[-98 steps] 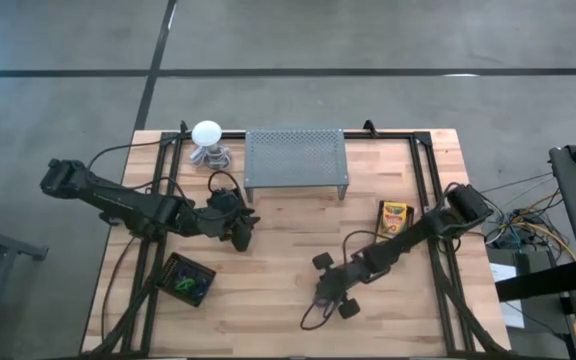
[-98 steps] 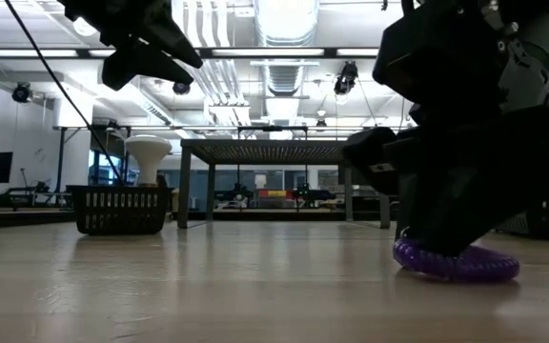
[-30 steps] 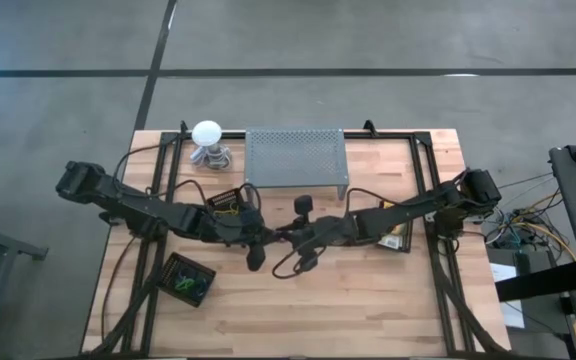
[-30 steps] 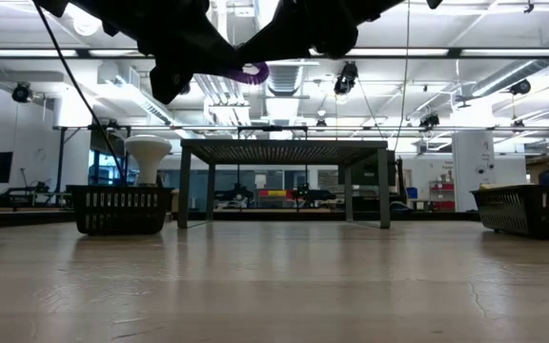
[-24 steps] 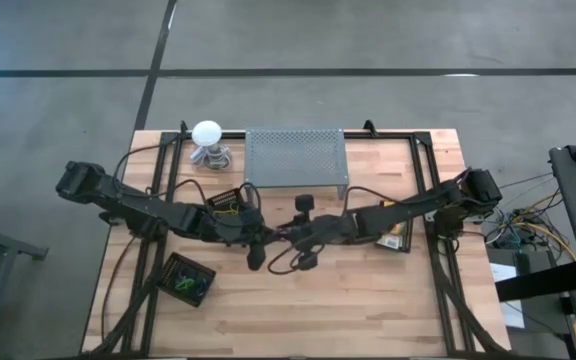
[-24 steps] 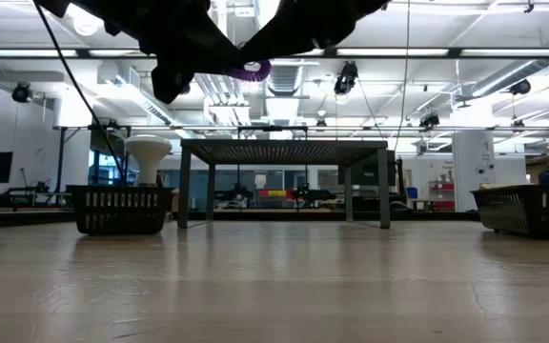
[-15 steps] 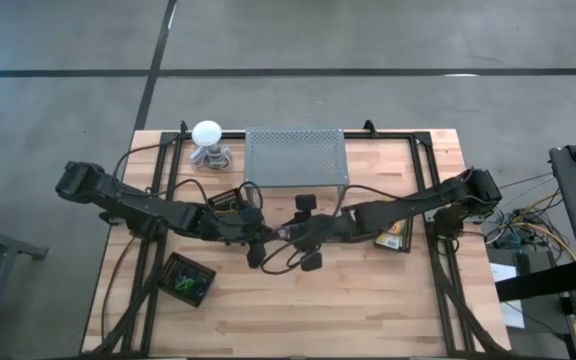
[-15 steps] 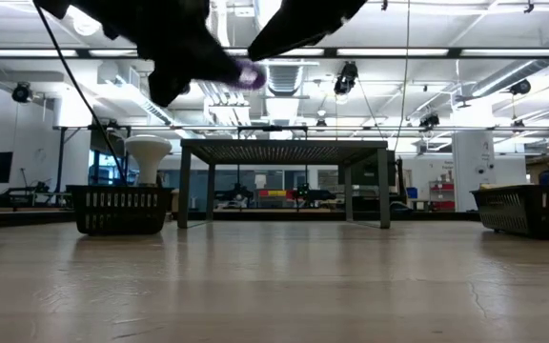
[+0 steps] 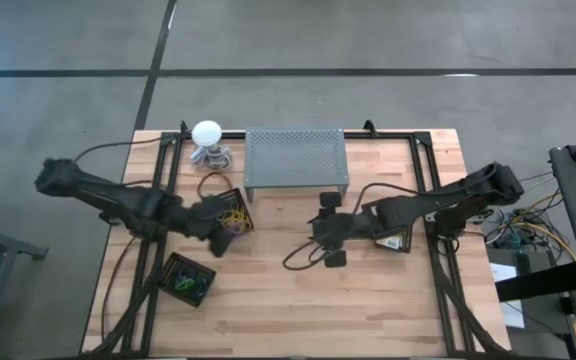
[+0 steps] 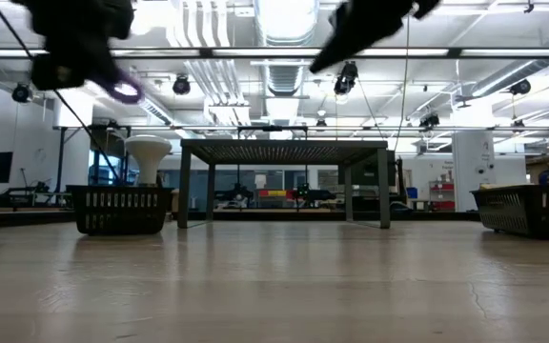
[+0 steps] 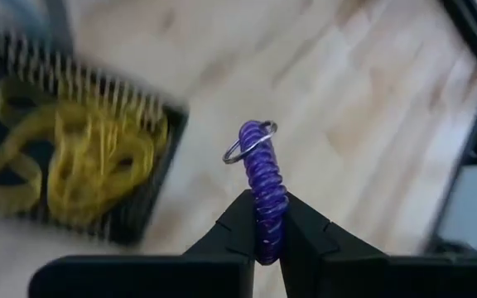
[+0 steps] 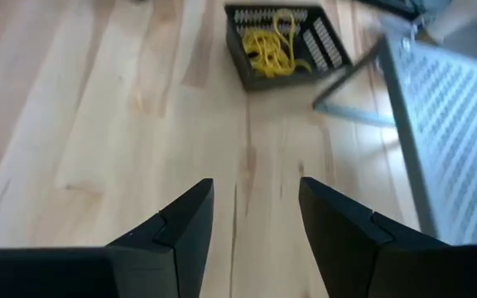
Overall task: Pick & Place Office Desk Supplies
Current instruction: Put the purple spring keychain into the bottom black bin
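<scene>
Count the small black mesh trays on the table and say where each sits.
2. One tray, holding yellow rubber bands, sits left of centre beside the left arm. The other tray is nearer the front left edge, with green inside. More may be hidden under the arms.

Wooden table (image 9: 298,290), grey perforated stand (image 9: 296,160), two black baskets (image 9: 187,279), crayon box (image 9: 397,239)

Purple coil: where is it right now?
The purple coil is pinched in the left gripper, held in the air on the table's left side, beside the black basket of yellow rubber bands.
</scene>
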Tool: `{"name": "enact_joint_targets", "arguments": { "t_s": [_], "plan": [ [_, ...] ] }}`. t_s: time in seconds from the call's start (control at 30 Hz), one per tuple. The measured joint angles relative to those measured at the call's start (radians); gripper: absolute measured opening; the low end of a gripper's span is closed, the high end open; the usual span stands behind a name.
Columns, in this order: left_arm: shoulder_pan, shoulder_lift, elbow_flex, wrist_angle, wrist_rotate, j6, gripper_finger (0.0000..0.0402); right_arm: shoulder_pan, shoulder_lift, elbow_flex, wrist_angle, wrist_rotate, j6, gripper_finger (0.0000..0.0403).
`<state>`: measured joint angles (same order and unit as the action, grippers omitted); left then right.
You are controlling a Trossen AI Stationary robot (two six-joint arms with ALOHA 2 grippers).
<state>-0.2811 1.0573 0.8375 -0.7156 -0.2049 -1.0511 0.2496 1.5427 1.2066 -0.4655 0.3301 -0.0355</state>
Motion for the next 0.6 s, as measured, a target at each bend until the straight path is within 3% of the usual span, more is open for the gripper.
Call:
{"name": "enact_joint_targets", "arguments": {
  "t_s": [0.27,0.43,0.6],
  "plan": [
    [-0.169,-0.101,-0.041,-0.118,0.219,-0.362,0.0034,0.003,-0.127,-0.234,0.206,0.002,0.037,0.0178],
    [-0.254,-0.072,-0.073,-0.131,0.374,-0.557,0.0035,0.004,-0.192,-0.327,0.295,0.002,0.036,0.0178],
    [-0.293,-0.032,-0.124,-0.157,0.427,-0.658,0.0035,0.003,-0.237,-0.379,0.349,0.003,0.036,0.0178]
  ]
}}
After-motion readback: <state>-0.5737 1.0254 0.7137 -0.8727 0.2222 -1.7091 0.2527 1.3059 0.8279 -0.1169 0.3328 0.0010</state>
